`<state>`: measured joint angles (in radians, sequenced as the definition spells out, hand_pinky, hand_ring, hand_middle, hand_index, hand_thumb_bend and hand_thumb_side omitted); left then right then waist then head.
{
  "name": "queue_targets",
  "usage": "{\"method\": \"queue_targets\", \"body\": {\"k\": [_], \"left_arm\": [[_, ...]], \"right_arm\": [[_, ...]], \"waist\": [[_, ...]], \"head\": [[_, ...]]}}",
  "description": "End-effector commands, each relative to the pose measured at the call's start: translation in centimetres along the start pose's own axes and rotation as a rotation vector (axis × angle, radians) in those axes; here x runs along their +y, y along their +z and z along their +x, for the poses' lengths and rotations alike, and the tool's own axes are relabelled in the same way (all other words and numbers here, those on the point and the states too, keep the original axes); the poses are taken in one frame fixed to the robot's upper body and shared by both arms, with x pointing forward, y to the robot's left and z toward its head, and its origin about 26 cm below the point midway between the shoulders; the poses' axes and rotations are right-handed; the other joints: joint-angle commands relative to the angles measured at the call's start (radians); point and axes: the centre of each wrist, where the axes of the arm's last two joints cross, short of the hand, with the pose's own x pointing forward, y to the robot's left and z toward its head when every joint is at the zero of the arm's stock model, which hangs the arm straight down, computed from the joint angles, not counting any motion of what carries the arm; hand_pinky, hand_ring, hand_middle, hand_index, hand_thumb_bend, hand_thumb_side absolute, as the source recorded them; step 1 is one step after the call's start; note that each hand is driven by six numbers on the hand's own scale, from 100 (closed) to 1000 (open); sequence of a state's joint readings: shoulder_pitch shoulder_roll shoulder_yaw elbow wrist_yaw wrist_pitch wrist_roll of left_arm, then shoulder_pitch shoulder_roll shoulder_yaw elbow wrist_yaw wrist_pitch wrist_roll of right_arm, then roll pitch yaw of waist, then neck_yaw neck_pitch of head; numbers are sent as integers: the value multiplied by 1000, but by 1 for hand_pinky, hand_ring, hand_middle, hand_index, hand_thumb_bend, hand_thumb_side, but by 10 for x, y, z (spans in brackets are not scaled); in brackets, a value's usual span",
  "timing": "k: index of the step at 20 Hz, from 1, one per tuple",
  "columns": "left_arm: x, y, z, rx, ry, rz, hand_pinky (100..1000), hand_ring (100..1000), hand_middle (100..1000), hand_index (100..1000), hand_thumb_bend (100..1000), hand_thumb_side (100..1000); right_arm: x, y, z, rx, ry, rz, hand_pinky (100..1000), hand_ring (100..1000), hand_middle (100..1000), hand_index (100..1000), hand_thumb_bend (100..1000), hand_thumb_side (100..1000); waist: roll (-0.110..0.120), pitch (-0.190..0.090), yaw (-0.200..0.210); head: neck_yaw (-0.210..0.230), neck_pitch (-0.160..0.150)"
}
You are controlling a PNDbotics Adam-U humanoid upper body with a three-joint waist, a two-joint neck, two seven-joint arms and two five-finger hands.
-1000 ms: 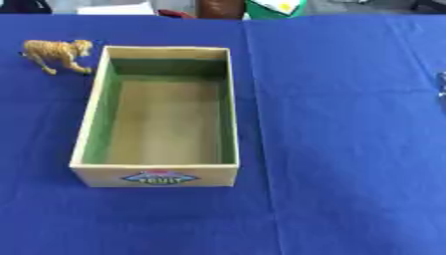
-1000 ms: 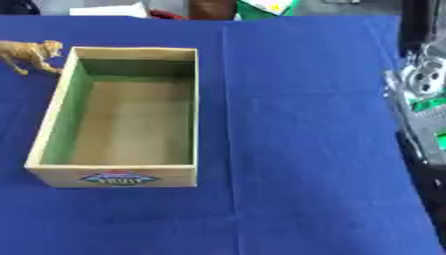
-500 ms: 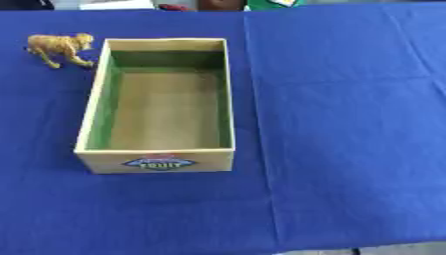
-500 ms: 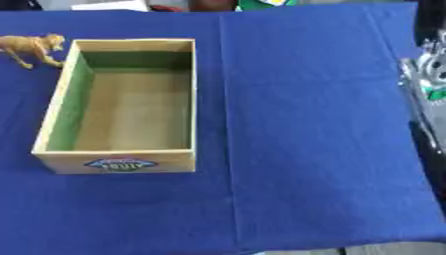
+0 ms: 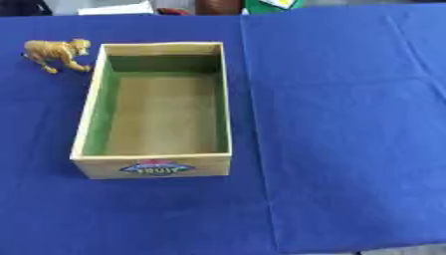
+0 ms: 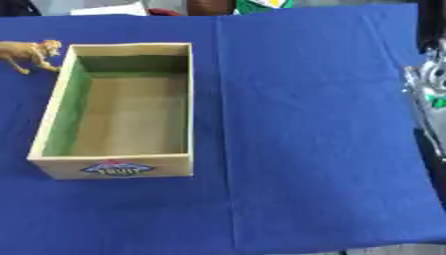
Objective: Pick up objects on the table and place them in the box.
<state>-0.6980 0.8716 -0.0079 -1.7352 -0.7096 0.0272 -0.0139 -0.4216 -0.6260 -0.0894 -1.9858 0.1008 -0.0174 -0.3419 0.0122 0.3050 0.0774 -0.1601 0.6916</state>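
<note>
- Box (image 5: 153,112): open and empty on the blue-clothed desk (image 5: 340,124).
- Toy animal (image 5: 57,53): just beside the box's far-left corner, at 10 o'clock.
- Right hand (image 6: 428,94): at 3 o'clock edge; finger state cannot be told.
- Left hand: unseen.
- Advice: approach the toy from above, clear of the box wall.

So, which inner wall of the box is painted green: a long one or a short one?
The long wall on the robot's left inside the wooden box is plainly green. The far short wall is dark green in shadow, and the floor is bare wood.
</note>
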Motion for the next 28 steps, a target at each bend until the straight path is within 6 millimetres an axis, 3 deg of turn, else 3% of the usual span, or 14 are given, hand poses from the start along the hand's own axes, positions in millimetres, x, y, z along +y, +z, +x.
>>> {"method": "queue_targets", "body": {"k": [1, 6, 10, 16, 18, 21, 28], "left_arm": [[8, -12, -17, -3, -133, -103, 678, 793, 794, 848, 100, 1000], [-9, -28, -33, 11, -222, -256, 696, 808, 809, 848, 129, 991], [-32, -40, -38, -3, -224, -400, 720, 816, 806, 995, 266, 913], [-68, -56, -39, -14, -169, -637, 797, 860, 846, 1000, 425, 876], [-75, -60, -37, -15, -163, -676, 793, 850, 817, 919, 446, 849], [-87, -63, -34, -16, -148, -738, 794, 850, 807, 875, 475, 822], [-97, -69, -27, -10, -104, -927, 798, 867, 822, 1000, 516, 714]], "right_arm": [[-7, -7, 7, -46, 34, 14, 857, 802, 927, 953, 100, 1000], [-6, -9, 8, -51, 34, 20, 857, 801, 927, 952, 100, 1000], [-5, -8, 8, -45, 36, 22, 856, 801, 927, 948, 100, 1000], [-3, -9, 9, -45, 27, 33, 857, 800, 927, 948, 100, 1000], [-3, -9, 9, -43, 26, 36, 857, 800, 926, 948, 100, 1000], [-2, -9, 9, -43, 25, 40, 857, 801, 926, 948, 100, 1000], [-2, -9, 9, -42, 28, 49, 857, 800, 926, 949, 100, 1000]], "waist": [[2, -13, -4], [3, -4, -12], [2, -2, -13], [-2, -7, -14], [-3, -8, -15], [-6, -9, -18], [-4, -5, -23]], "head": [[12, -16], [42, -17], [50, -22], [32, -34], [29, -37], [28, -42], [26, -55]]}}
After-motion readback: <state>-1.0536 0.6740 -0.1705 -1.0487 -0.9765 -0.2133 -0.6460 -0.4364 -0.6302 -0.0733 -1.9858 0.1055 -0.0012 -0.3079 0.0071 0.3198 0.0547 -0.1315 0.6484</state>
